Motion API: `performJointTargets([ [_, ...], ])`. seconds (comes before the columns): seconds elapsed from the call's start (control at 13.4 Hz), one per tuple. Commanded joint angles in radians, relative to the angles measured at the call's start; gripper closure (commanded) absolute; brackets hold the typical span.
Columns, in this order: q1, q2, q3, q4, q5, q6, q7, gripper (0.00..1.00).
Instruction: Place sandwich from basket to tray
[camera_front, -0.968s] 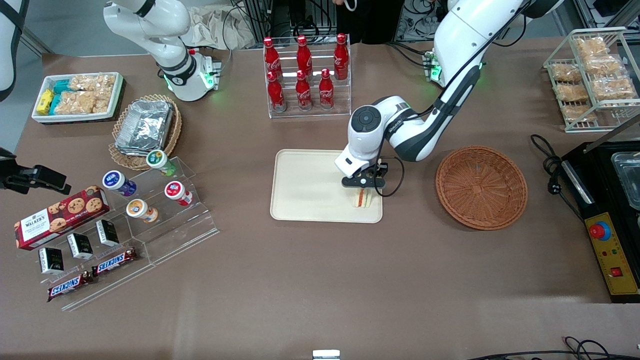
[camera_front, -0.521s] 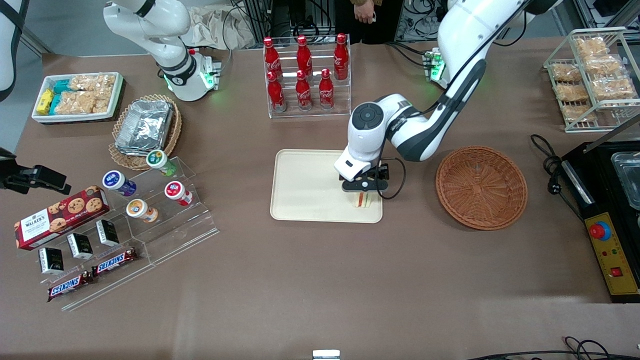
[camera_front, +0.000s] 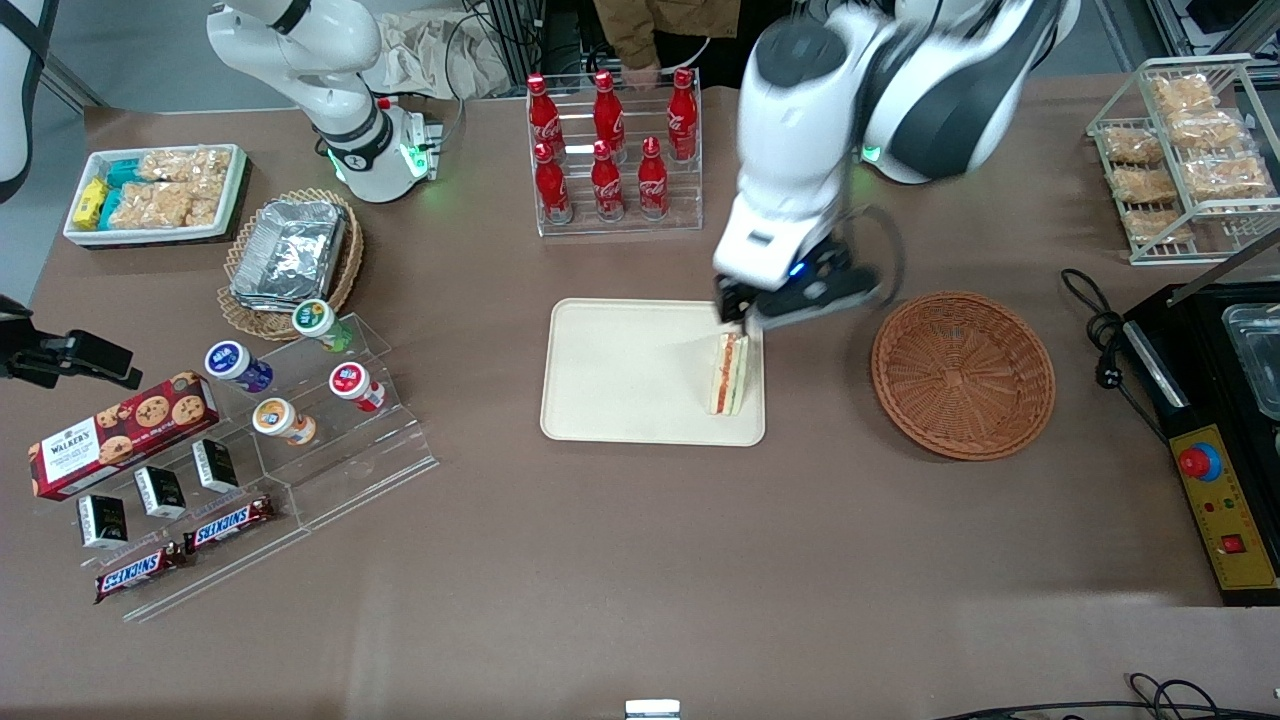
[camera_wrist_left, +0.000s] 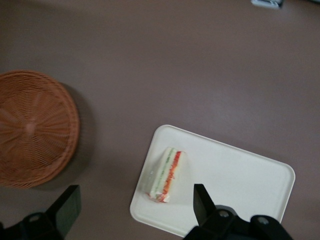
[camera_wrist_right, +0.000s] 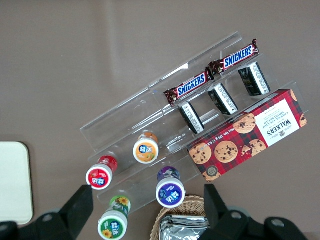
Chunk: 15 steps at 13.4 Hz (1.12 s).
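We see the left arm's gripper (camera_wrist_left: 135, 210) raised above the table, its two fingers (camera_wrist_left: 201, 202) spread wide apart with nothing between them and touching nothing. The sandwich (camera_front: 729, 373) lies free on the tray (camera_front: 620, 375), close to the tray edge that faces the basket (camera_front: 962, 374), its orange-red and green layers showing between pale bread. We note that the basket, round and reddish-brown, sits on the table near the tray, toward the working arm's end, with nothing in it. Legible writing: "Coca-Cola" script on the red bottles (camera_front: 605, 150) in a clear rack, farther from the front camera than the tray; "WALKER'S" on a red tartan cookie box (camera_front: 120, 433) and "SNICKERS" on two bars (camera_front: 185, 547), all toward the parked arm's end, on a clear stepped stand (camera_front: 330, 420) also carrying small round-lidded cups. We see a matte brown table (camera_front: 640, 580) under everything, and a person in a tan jacket (camera_front: 665, 25) standing at the table edge by the bottles
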Motion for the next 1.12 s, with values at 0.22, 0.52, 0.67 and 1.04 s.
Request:
performJointTargets([
  [0.22,0.049,-0.197,0.185,-0.019,-0.114,-0.092,0.153,0.00],
  [0.52,0.041,-0.262,0.453,-0.022,-0.230,-0.204,0.863,0.00],
  [0.67,0.049,-0.270,0.521,-0.021,-0.231,-0.242,1.135,0.00],
  [1.04,0.084,-0.256,0.537,-0.015,-0.231,-0.248,1.156,0.00],
])
